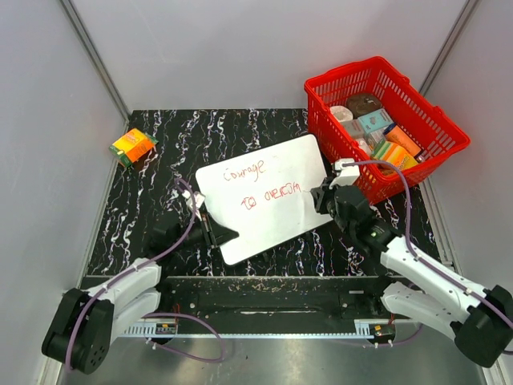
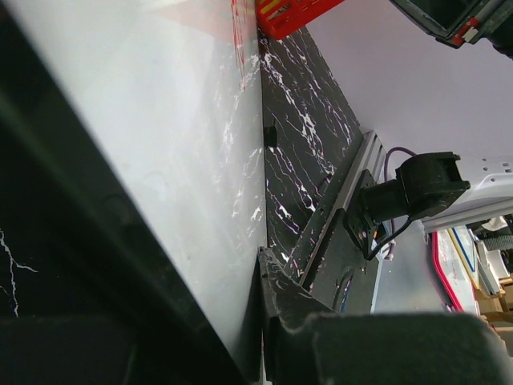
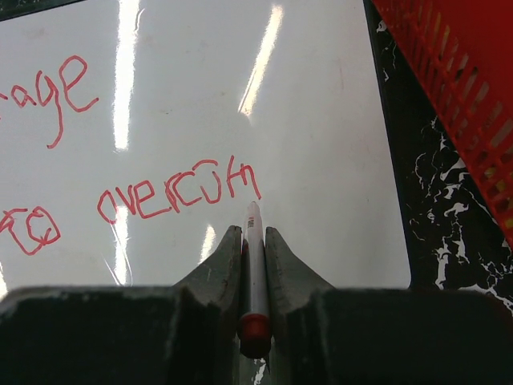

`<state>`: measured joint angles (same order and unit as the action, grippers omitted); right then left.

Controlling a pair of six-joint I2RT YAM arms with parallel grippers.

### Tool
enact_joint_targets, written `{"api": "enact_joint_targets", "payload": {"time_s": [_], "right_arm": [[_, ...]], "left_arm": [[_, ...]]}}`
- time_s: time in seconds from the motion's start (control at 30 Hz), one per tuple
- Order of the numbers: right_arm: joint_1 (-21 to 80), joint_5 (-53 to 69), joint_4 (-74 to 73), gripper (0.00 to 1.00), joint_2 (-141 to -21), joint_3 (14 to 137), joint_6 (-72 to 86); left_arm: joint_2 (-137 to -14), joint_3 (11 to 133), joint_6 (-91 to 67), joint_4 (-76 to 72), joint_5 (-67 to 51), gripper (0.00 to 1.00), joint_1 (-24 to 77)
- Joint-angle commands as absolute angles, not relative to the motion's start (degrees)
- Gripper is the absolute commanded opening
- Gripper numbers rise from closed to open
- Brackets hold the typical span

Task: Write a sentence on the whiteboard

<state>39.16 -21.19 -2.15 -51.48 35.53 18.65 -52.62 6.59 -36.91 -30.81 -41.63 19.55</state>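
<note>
Matte black right claw (image 3: pixel 253 234) tight around slim white marker (image 3: pixel 254 269) over glossy whiteboard (image 3: pixel 321 120); left claw (image 1: pixel 220 235) unclear.

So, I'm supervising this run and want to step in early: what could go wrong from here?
The left hand grips only the edge of the board; if it slips, the board could shift under the pen and smear the red writing. The right hand works close to the basket and could bump it finishing the line.
</note>
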Motion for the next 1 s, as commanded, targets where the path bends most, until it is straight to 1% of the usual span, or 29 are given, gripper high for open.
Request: {"api": "enact_joint_targets", "payload": {"time_s": [0.0, 0.23, 0.43, 0.63, 0.97], "right_arm": [[38.8, -19.2, 4.0, 0.0, -53.7, 37.1, 17.9], [38.1, -18.7, 5.8, 0.0, -55.6, 37.7, 17.8], [35.7, -15.2, 8.0, 0.0, -58.5, 38.1, 18.8], [33.7, -11.5, 9.7, 0.0, -61.0, 38.7, 20.1], [32.0, -9.6, 10.6, 0.0, -62.8, 39.1, 22.1]], "left_arm": [[-50.7, 5.5, -32.2, -24.7, -35.8, 0.0, 18.8], [-45.6, 5.4, -33.1, -18.0, -32.9, 0.0, 18.7], [-44.1, 4.0, -34.0, -18.4, -32.3, 0.0, 18.7], [-45.3, 4.1, -33.8, -19.3, -32.3, 0.0, 18.7], [-45.0, 4.0, -33.8, -19.4, -32.7, 0.0, 18.7]]}}
